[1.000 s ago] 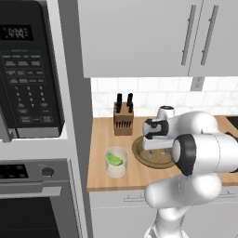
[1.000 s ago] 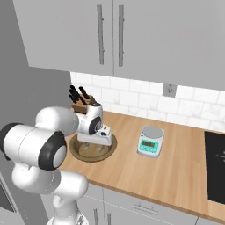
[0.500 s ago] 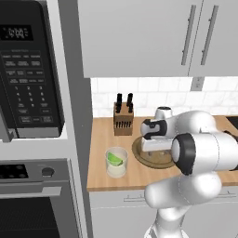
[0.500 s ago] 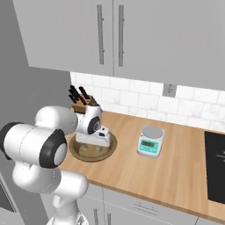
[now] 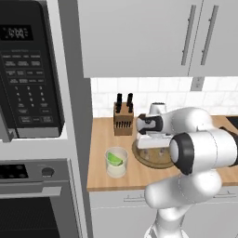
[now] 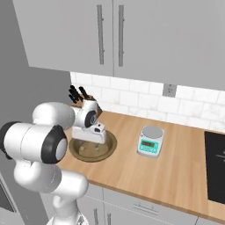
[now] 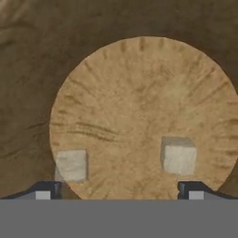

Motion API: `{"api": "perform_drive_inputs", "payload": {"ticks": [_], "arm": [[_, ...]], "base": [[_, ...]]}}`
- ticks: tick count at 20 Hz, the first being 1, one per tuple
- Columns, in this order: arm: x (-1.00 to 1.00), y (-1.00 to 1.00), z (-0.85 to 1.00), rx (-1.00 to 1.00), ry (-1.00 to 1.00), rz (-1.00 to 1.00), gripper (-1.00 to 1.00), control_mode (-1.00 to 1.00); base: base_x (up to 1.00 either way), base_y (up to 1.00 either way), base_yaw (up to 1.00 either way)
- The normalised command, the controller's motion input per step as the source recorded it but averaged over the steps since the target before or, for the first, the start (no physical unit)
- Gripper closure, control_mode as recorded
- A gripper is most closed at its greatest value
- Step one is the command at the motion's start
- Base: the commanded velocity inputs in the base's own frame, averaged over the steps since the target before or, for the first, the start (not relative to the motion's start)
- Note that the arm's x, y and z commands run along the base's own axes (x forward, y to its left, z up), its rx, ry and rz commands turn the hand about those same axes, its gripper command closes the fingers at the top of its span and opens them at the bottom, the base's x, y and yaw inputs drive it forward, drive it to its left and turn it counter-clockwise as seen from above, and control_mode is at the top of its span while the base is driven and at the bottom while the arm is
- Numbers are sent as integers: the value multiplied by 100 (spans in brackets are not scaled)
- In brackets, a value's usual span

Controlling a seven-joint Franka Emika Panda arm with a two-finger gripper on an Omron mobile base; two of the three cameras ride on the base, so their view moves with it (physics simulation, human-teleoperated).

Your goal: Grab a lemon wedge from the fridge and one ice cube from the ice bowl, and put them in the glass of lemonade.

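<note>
Gripper [image 7: 116, 195] over ice bowl [image 7: 139, 83] — jaws apart.
You hold nothing; two ice cubes [image 7: 179, 155] lie below.

Nothing legible anywhere. The microwave [image 5: 29, 69] has a small lit display and a keypad full of white button labels, but both are too blurred to read. The kitchen scale [image 6: 150, 141] on the counter [image 6: 176, 171] has a small display with dark marks, too small to make out, and the oven [image 5: 32, 200] control strip shows faint marks I can't read either.
</note>
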Motion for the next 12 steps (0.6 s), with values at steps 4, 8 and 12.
{"api": "perform_drive_inputs", "payload": {"ticks": [4, 8, 12], "arm": [[-2, -28, 18, 0, 3, -11, -100, -100], [-7, -56, -6, 4, 3, -4, -100, -100], [16, -4, -53, 0, 22, 0, -100, -100]], "base": [[0, 0, 0], [0, 0, 0], [0, 0, 0]]}}
